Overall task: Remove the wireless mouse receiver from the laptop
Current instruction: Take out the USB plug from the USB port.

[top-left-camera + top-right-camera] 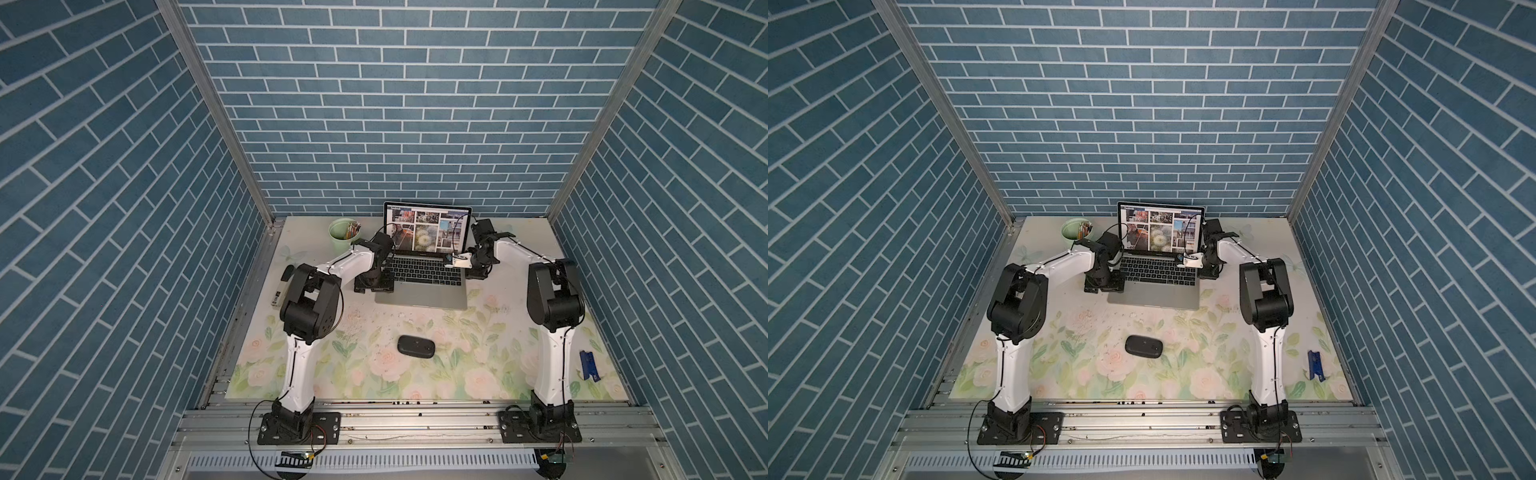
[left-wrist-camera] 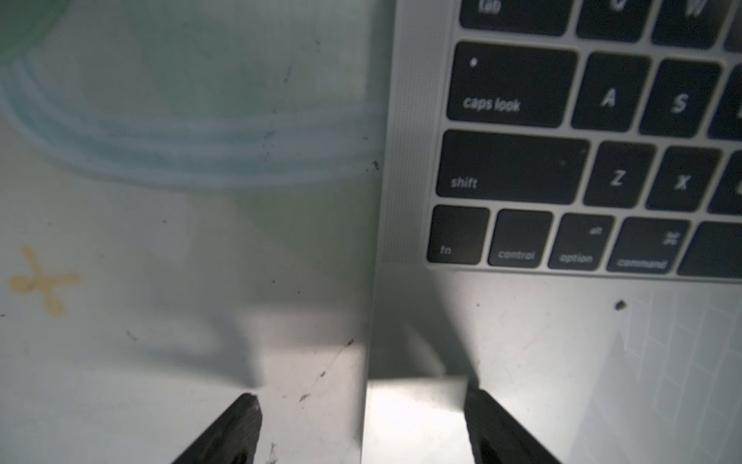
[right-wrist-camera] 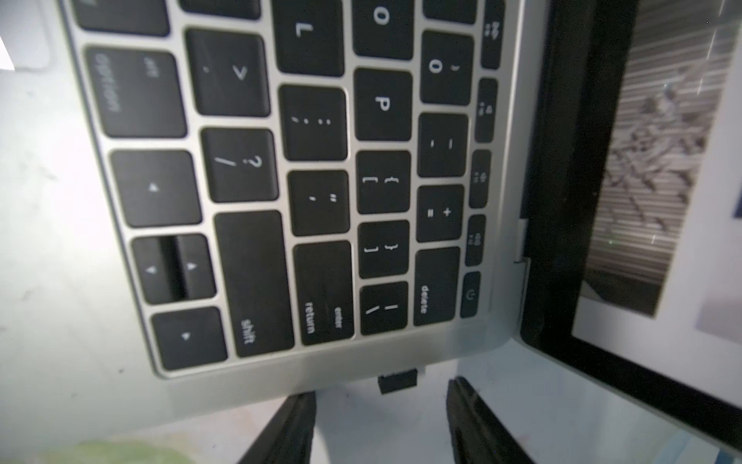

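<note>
Status: extraction not yet begun. The wireless mouse receiver (image 3: 397, 381) is seated in the 3 o'clock edge of the laptop (image 1: 419, 297), level with the backslash and delete keys and toward the hinge end.

In the right wrist view, my right gripper (image 3: 380, 403) has its jaws apart, one on each side of the receiver. A gap shows on both sides, so nothing is gripped.

My left gripper (image 2: 361, 395) sits at the laptop's 9 o'clock edge near the front corner, jaws apart. One finger is over the worktop (image 2: 120, 341) and the other over the palm rest. I cannot tell whether it presses on the casing.

Remaining steps, in my judgement:
- Close the right gripper on the receiver.
- Pull straight outward toward 3 o'clock.
- Keep the laptop steady meanwhile.

Receiver appearance: tiny black rectangular stub, matte, projecting only slightly from the silver casing. Little surface is exposed for the fingers, so I judge the grip margin small.
</note>
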Controlling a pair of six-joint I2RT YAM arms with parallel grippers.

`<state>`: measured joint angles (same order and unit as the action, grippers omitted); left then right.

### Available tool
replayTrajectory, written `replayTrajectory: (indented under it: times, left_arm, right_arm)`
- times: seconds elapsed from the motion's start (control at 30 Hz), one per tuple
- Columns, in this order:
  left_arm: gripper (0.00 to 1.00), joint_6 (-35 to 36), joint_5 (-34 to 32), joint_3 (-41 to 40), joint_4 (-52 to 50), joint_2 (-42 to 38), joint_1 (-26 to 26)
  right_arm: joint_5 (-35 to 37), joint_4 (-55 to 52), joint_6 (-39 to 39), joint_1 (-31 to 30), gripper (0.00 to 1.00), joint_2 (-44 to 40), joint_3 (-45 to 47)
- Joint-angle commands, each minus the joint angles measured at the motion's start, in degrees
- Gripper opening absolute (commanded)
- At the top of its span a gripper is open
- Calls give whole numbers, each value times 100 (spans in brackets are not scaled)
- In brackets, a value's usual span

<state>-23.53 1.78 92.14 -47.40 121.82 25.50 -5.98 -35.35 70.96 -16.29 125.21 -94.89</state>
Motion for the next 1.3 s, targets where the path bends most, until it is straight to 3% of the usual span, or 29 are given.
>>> replayTrajectory:
  times: [0.0, 0.7, 1.13, 1.27]
  left_arm:
    - [84, 50, -82, -379, -487, 204, 16]
    - [84, 55, 94, -522, -610, -106, 24]
    - [84, 61, 127, -495, -645, -115, 19]
    - [84, 63, 140, -506, -652, -125, 23]
  right_arm:
    - [-430, -548, 64, -117, 56, 793, 390]
    - [-256, -1894, 100, -176, 57, 1501, -856]
    - [-65, -2249, 350, -196, 52, 1673, -1109]
    - [-57, -2363, 509, -198, 44, 1708, -1187]
